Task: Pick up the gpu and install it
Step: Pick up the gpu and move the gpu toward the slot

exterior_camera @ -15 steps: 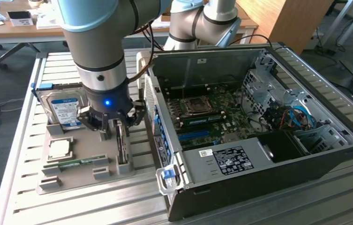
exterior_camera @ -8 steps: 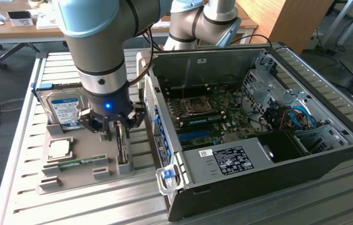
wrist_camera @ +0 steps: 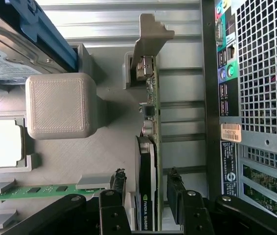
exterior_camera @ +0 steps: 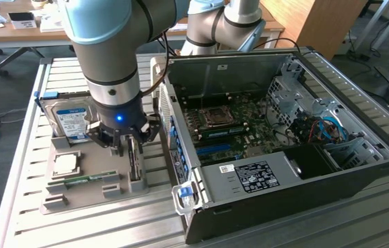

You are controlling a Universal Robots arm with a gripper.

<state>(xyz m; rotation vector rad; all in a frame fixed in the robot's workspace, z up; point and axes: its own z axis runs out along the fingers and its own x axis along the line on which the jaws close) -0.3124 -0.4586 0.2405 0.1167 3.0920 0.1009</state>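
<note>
Right now your gripper [wrist_camera: 147,174] sits low over the grey tray [exterior_camera: 91,194], with its jaws part open. One of the fingers [wrist_camera: 120,183] stands on each side of the gpu [wrist_camera: 151,122], and in the wrist view you can see a narrow gap between each finger and the card, so nothing is gripped. The gpu stands upright on its long edge in a slot along the tray's edge nearest the computer case [exterior_camera: 359,170]. Its black cooler faces the tray's middle and its green board faces the case. The fingers straddle the cooler end of the card; the bracket [wrist_camera: 150,36] at the other end rests against a grey post of the tray.

Elsewhere on the tray you have a hard drive [exterior_camera: 70,121] with a blue-and-white label at the far corner, standing tilted in its cradle. A square processor chip [exterior_camera: 65,164] lies flat by the tray's edge away from the case, and a narrow green memory stick [exterior_camera: 84,180] lies towards the near edge.

The tray rests on the slatted metal table [exterior_camera: 63,227], just beside the case. The case lies on its side with its panel off, so its motherboard shows.
</note>
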